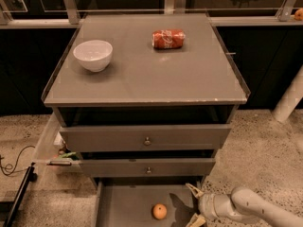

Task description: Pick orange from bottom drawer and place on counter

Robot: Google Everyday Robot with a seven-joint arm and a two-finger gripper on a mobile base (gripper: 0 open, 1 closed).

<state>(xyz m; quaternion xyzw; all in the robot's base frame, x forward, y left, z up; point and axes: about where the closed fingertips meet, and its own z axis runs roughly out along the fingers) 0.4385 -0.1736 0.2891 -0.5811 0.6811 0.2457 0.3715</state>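
The orange (159, 211) lies on the flat grey floor of the bottom drawer (123, 207), which is pulled out at the bottom of the view. My gripper (194, 205) is at the drawer's right side, just right of the orange and apart from it, with its pale fingers (193, 190) spread open and empty. The counter (147, 74) is the broad grey cabinet top above.
A white bowl (93, 55) stands at the counter's back left and an intact red soda can (168, 39) at its back middle. Two wider drawers with knobs (147, 140) sit above the bottom drawer. Cables and a black stand (19, 193) lie on the floor at left.
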